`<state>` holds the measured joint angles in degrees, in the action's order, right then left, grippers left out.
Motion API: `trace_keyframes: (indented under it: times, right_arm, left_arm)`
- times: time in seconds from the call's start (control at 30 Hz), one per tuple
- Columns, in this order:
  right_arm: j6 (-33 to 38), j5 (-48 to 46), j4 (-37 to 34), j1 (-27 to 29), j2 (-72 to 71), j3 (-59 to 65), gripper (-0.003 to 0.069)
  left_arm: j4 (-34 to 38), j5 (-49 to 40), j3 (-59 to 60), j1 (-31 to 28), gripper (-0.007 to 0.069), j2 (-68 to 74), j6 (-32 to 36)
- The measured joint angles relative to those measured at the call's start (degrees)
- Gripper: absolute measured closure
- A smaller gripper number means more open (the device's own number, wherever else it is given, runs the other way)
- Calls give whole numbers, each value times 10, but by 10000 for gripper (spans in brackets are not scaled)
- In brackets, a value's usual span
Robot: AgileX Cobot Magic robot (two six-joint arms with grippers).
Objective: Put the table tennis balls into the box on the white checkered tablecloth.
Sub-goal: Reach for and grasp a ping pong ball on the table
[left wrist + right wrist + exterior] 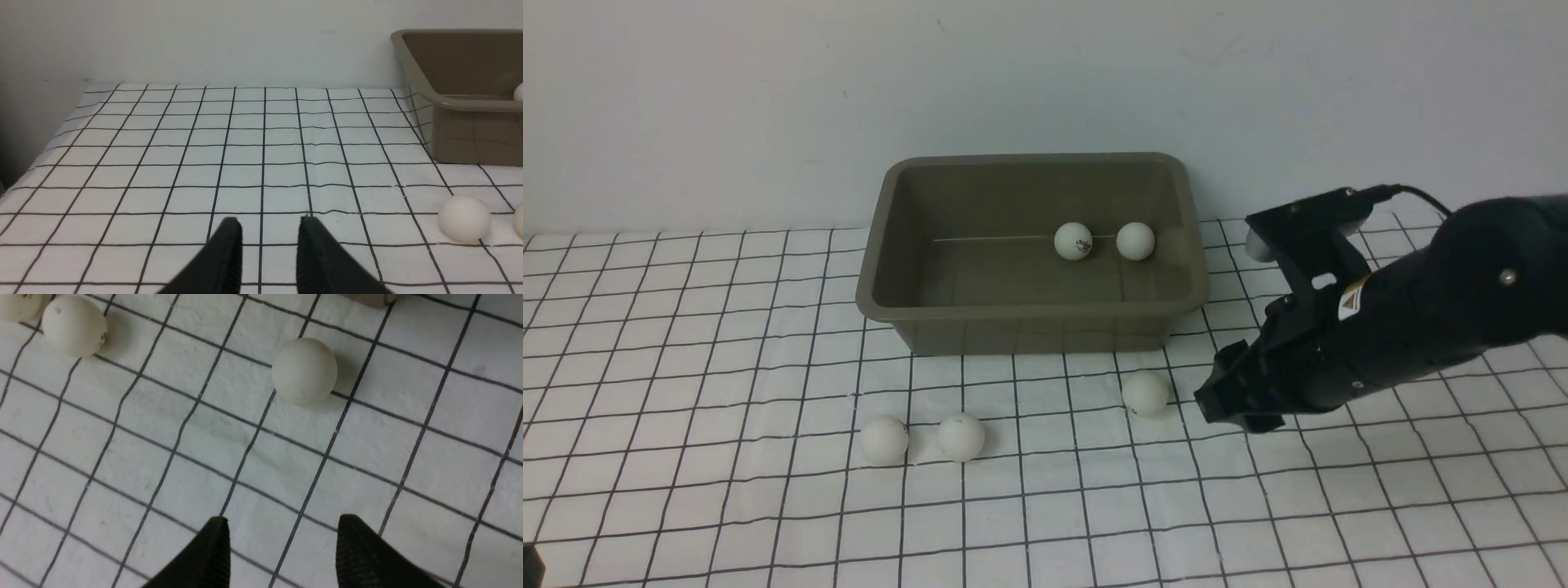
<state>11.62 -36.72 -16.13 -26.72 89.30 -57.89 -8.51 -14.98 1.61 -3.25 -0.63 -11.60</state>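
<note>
The olive-brown box stands on the white checkered tablecloth at the back centre. Two table tennis balls lie inside it. Three more lie on the cloth in front of it: two side by side and one further right. My right gripper is open and empty, low over the cloth just right of that ball, which lies ahead of the jaws in the right wrist view. My left gripper is open and empty over bare cloth, left of the balls.
A pale rounded shape shows behind the right wrist; I cannot tell what it is. A plain wall runs behind the box. The cloth's left edge drops off in the left wrist view. The left arm is almost out of the front view.
</note>
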Motion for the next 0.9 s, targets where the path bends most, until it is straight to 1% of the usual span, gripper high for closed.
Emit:
trace_keyframes:
  times: [0.1,0.23,0.4,0.57,0.63,0.67,0.7,0.8,0.9]
  right_arm:
    - [0,31,-5,-1,16,1,330]
    - [-2,83,-6,-21,51,0,331]
    - [-10,94,4,-53,101,-25,332]
    - [-88,61,75,-66,154,-85,344]
    - [-132,41,122,-66,167,-104,352]
    - [-144,34,132,-66,170,-109,355]
    - [-167,25,161,-66,174,-118,360]
    - [-198,14,205,-66,178,-126,365]
    - [-206,11,219,-66,179,-127,366]
  left_arm:
    - [0,0,0,0,450,0,0]
    - [0,0,0,0,450,0,0]
    - [0,0,0,0,450,0,0]
    - [0,0,0,0,450,0,0]
    - [0,0,0,0,450,0,0]
    - [0,0,0,0,450,0,0]
    - [0,0,0,0,450,0,0]
    - [0,0,0,0,450,0,0]
    - [0,0,0,0,450,0,0]
